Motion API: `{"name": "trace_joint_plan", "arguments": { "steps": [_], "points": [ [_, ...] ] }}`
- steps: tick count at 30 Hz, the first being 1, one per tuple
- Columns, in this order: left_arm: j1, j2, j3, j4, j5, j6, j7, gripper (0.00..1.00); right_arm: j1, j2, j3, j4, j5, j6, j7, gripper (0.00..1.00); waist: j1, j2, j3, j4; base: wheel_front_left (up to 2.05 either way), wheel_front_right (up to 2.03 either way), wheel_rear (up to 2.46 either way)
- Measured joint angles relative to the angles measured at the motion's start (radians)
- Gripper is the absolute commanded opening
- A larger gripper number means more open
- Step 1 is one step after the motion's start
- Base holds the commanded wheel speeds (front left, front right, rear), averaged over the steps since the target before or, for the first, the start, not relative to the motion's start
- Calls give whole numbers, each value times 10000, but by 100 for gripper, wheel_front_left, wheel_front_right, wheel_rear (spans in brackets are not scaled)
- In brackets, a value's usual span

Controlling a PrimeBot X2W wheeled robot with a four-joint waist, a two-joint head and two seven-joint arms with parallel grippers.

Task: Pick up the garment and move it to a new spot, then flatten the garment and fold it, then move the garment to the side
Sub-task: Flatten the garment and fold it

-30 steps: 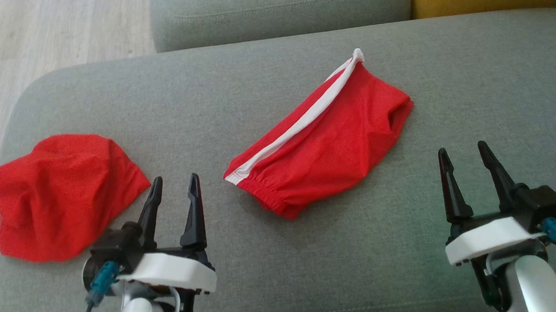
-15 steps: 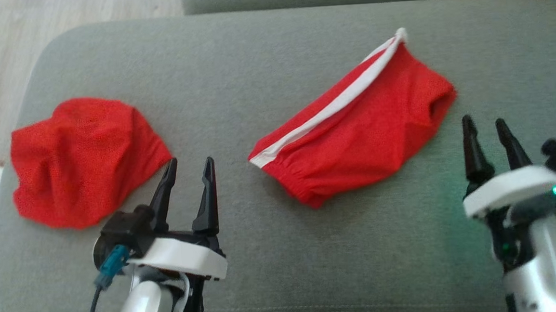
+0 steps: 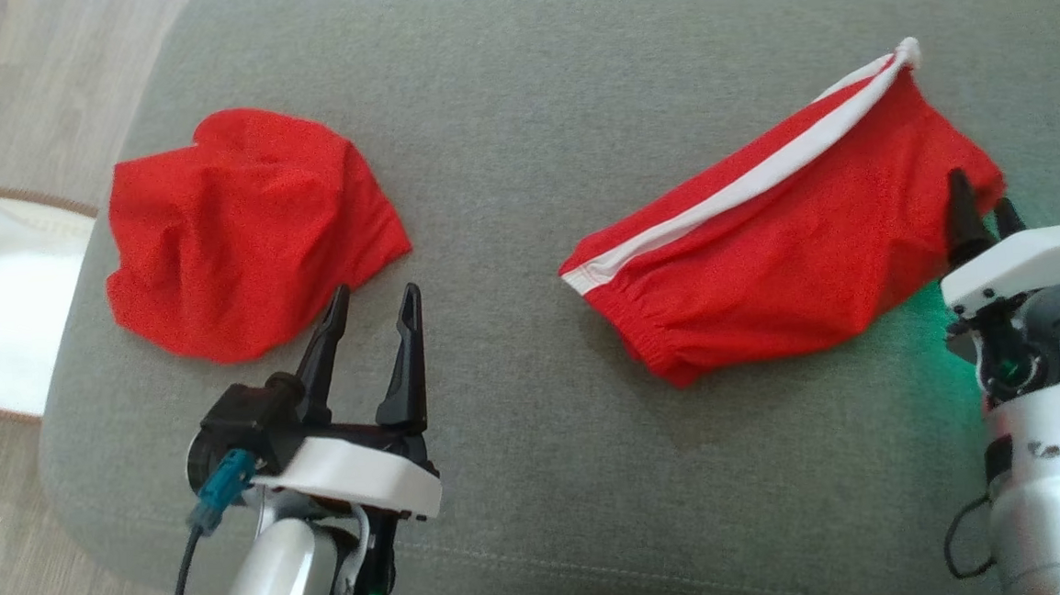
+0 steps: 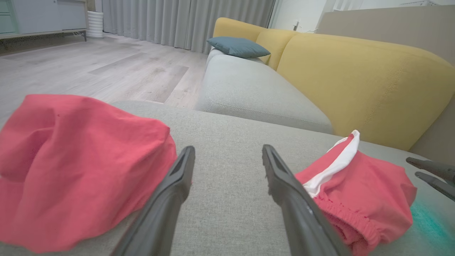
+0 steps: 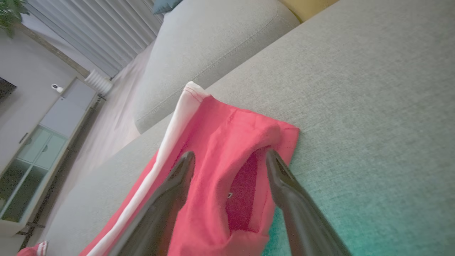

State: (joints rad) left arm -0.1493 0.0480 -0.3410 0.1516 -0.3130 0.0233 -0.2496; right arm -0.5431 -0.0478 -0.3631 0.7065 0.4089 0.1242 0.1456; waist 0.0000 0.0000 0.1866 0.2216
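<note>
- My right gripper (image 3: 978, 207) has its two dark fingers spread, with nothing pinched between them. In the right wrist view they straddle the open leg hem of the garment.
- I cannot tell whether the tips already press into the cloth. They sit right at it.
- The garment (image 3: 767, 260), red shorts with a white side stripe (image 3: 744, 188), lies on the grey cushion (image 3: 520, 132), ahead of that gripper and off to its left.
- Its long axis runs on a slant in the head view. The elastic waistband (image 3: 653, 350) is at the near-left end and the bunched white tip at the far-right end. My right gripper is at the right-hand end, on the near side.
- The right arm is plainly the nearer one. Its pale forearm rises from the lower right corner of the head view, with the wrist tipped so the fingers point away from me and down at the fabric.
- My left gripper (image 3: 376, 298) is also spread and empty. It hangs over bare cushion just beside the near edge of a plain red cloth (image 3: 241, 232) and well apart from the waistband.
- I judge the first pick to be the step in hand: the right fingers need only close on the hem. The risk I see is catching a single layer, so that the shorts trail open when lifted.
</note>
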Motion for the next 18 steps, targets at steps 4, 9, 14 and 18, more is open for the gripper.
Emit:
{"name": "trace_joint_plan", "arguments": {
  "steps": [4,9,14,18],
  "points": [
    [-4,2,-56,-10,-10,4,0,100,-408,0,-940,671,-915,0,0,100,0,0,104,189,0,0,0],
    [-79,0,-201,-73,-105,40,0,100,-835,-6,-2514,1407,-2539,0,150,100,0,0,285,466,0,0,0],
    [-261,-4,-297,-186,-198,134,0,100,-1451,-13,-3547,1737,-3465,0,370,100,0,0,392,676,0,0,0],
    [-258,-6,-307,-192,-251,140,0,100,-1842,-35,-4063,2059,-3800,0,591,100,0,0,454,768,0,0,0]
  ]
}}
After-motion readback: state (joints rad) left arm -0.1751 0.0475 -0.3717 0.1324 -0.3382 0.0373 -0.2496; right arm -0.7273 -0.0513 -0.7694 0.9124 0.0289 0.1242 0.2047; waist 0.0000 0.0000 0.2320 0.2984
